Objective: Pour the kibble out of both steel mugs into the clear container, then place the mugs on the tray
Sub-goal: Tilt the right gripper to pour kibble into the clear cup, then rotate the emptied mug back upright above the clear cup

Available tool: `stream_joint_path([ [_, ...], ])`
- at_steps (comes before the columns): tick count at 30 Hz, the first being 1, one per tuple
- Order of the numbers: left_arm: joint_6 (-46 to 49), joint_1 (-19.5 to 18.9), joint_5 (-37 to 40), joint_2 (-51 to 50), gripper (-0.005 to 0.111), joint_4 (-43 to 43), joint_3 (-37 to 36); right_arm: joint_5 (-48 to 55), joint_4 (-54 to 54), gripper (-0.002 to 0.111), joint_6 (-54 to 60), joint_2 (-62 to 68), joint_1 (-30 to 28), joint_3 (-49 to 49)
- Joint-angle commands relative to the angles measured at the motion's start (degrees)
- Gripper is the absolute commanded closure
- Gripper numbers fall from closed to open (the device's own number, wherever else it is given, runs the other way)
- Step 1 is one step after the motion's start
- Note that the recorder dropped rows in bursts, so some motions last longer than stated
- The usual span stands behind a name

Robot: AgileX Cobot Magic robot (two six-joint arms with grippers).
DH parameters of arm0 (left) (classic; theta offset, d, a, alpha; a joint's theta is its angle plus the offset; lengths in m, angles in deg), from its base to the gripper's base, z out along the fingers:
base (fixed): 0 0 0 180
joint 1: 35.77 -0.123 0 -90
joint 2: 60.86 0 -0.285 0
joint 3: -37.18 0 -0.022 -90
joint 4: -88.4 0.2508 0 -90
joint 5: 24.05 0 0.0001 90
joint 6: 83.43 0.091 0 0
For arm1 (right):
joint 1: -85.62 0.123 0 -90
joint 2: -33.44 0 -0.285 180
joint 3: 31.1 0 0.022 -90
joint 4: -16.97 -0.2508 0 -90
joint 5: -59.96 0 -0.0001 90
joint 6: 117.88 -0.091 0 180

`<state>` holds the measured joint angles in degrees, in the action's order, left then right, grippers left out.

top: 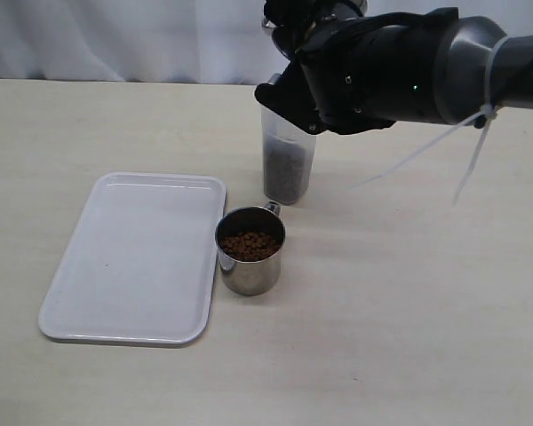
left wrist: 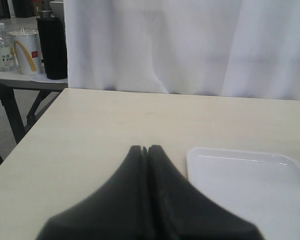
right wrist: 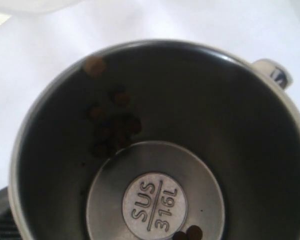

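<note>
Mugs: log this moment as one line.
right gripper: holding tipped mug above container | tipped mug: few pellets left | second mug: full, beside tray | left gripper: shut, empty

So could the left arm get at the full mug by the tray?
Probably yes. The full mug stands in the open beside the tray, nothing over it; the right arm is at the clear container behind. The left jaws are shut.

Right wrist view: part of the tilted steel mug's (right wrist: 150, 125) rim is cut off by the frame edge. Exterior view: the right arm (top: 400, 67) hides that mug almost entirely and covers the clear container's (top: 287, 173) rim. Left wrist view: the tray (left wrist: 250, 185) runs off two edges, and the left fingers (left wrist: 162, 200) are blurred.
</note>
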<state>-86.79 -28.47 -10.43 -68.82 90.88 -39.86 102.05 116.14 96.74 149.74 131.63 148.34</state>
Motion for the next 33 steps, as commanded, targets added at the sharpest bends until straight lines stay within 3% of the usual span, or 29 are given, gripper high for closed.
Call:
stream_joint_path([
  [1, -0.15, 0.01, -0.63, 0.18, 0.107, 0.08, -0.18, 4.17, 0.78, 0.104, 0.47, -0.39, 1.56, 0.57],
  [33, -0.15, 0.01, -0.37, 0.18, 0.107, -0.05, -0.18, 10.26, 0.78, 0.104, 2.01, 2.13, 3.51, 0.57],
])
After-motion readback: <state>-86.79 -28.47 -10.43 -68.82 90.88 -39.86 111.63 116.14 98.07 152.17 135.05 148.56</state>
